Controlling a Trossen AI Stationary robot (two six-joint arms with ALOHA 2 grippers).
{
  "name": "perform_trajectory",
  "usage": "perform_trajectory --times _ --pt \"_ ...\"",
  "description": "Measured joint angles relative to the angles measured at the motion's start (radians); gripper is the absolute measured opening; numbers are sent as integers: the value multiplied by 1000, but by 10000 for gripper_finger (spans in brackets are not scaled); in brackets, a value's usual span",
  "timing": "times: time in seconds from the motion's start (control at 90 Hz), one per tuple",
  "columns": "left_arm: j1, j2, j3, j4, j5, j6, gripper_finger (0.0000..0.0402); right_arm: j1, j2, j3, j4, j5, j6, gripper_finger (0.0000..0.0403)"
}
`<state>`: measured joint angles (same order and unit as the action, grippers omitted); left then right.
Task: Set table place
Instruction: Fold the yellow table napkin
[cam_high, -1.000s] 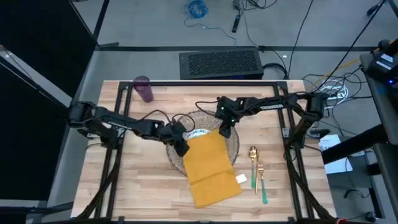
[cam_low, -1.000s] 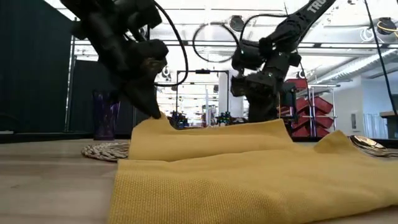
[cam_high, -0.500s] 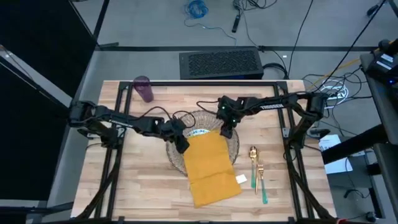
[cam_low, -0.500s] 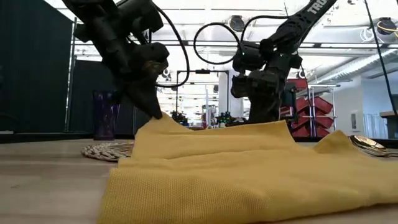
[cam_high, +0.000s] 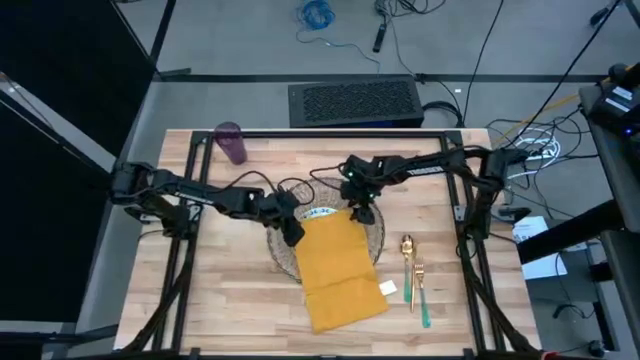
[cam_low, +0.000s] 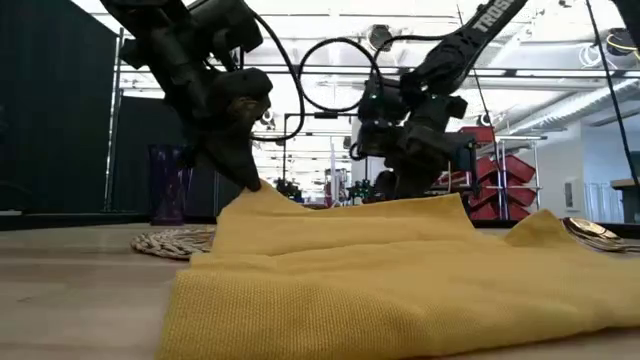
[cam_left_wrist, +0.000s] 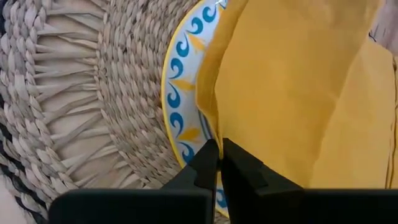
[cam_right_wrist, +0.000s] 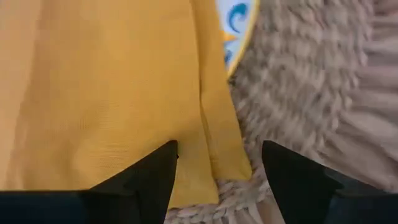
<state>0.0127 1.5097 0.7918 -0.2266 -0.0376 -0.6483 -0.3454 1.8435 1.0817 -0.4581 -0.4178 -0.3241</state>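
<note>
A mustard-yellow napkin (cam_high: 335, 268) lies over the near half of the woven mat (cam_high: 285, 250) and the teal-patterned plate (cam_high: 320, 212), running toward the table's near edge. My left gripper (cam_high: 293, 234) is shut on its far left corner. My right gripper (cam_right_wrist: 217, 171) is open at the far right corner (cam_right_wrist: 219, 152), one finger on either side of it. A gold fork and spoon (cam_high: 413, 278) lie to the right of the mat. The purple cup (cam_high: 232, 143) stands at the far left. My left gripper pinches the napkin's edge at its far left corner (cam_left_wrist: 211, 134) between its two fingers, coming down at a slant from the table's left. That corner (cam_low: 255, 192) is raised in a small peak above the plate. The rest of the napkin lies slack on the mat and table. My right gripper: I cannot tell whether its fingers touch the cloth.
The black metal frame (cam_high: 330, 133) runs along the table's far edge and sides. Bare planks (cam_high: 230, 300) lie left of the napkin. Beyond the far edge is a dark box (cam_high: 355, 102) on the floor.
My right gripper has shifted a little toward the table's left, over the napkin's far edge. The napkin's near left corner has slid slightly left. Its far edge stays raised at my left gripper.
</note>
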Motion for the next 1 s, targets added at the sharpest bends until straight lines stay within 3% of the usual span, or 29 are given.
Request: perform_trajectory --times 0.322,1.0 --pt "0 10 0 0 0 0 0 -23 8 84 -47 -1 -73 222" --pt "-1 15 -1 0 0 0 0 15 70 85 -35 -35 -46 222"
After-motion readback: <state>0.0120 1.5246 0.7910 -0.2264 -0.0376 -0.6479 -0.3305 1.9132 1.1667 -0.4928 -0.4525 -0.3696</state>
